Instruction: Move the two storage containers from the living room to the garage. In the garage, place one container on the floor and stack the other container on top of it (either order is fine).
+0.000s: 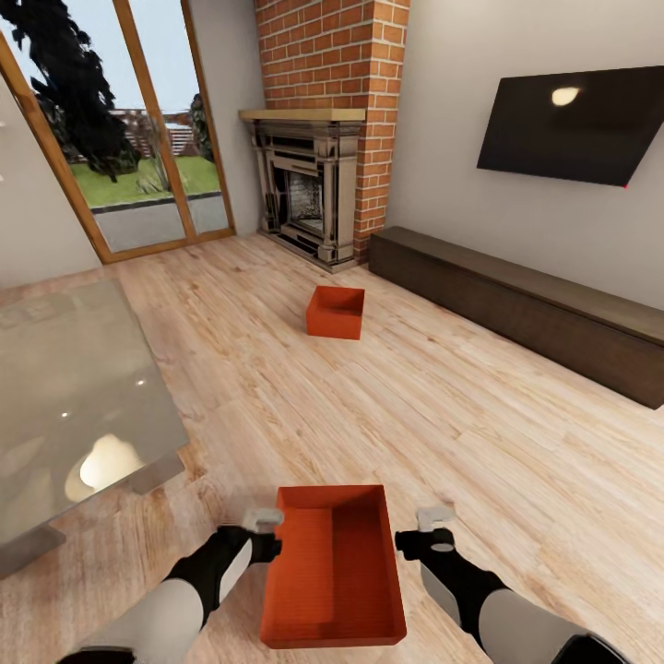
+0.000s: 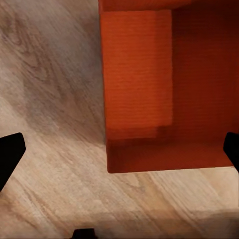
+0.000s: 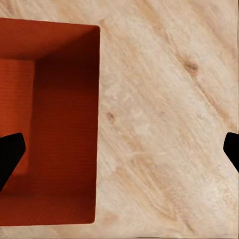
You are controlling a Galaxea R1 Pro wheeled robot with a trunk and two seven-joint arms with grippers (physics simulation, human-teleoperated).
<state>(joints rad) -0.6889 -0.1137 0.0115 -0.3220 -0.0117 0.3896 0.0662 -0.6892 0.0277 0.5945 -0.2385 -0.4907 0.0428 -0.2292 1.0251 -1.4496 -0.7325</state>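
One orange-red storage container sits on the light wood-plank living room floor right in front of me, between my two arms. The second container lies farther off, near the fireplace. My left gripper hovers open at the near container's left wall. In the left wrist view, the left gripper has its dark fingertips spread wide across that container. My right gripper is open just right of the tub. In the right wrist view the right gripper is over wood beside the container. Neither gripper holds anything.
A glass-topped table stands close on my left. Ahead are a red-brick fireplace, a long dark low cabinet under a black wall screen, and glass doors at the far left. Wood flooring spreads between.
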